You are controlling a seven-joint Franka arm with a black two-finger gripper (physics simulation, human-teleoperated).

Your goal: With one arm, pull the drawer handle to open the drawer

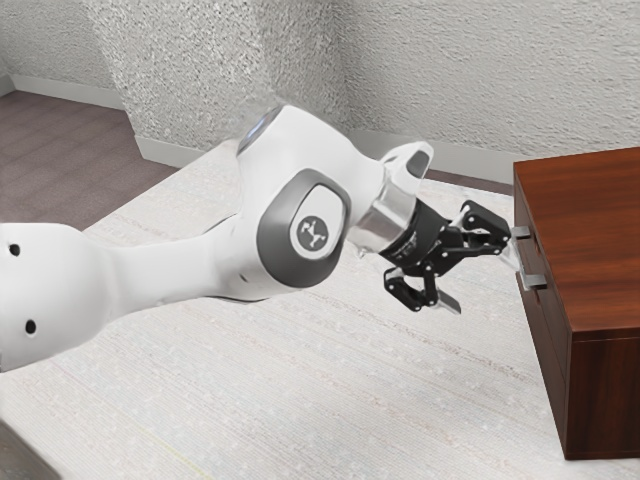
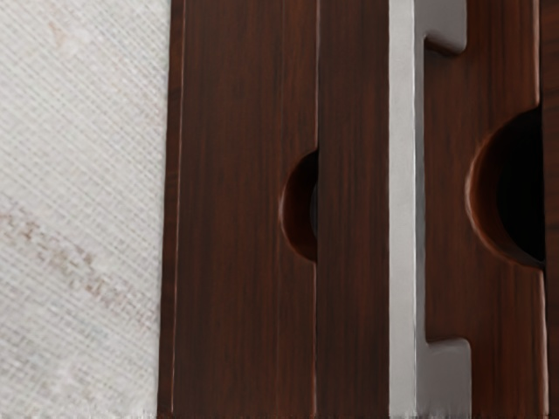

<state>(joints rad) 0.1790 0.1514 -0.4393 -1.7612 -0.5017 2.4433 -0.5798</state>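
Observation:
A dark wooden cabinet [image 1: 590,290] stands at the exterior view's right. On its front face, turned toward the arm, is a silver bar handle [image 1: 527,258] on two short mounts. The drawer front looks flush with the cabinet. My black gripper [image 1: 480,272] is open and level with the handle, just short of it. Its upper finger reaches close to the handle's upper mount and its lower finger hangs lower and further back; neither grips the bar. In the wrist view, the handle [image 2: 403,209] runs as a pale bar across the wooden drawer front [image 2: 244,209], straight ahead of the hand.
The cabinet rests on a pale textured tabletop [image 1: 300,380]. Rough grey walls [image 1: 480,70] stand behind it and dark floor shows at the far left. Two half-round cutouts [image 2: 301,205] mark the seams of the wooden front.

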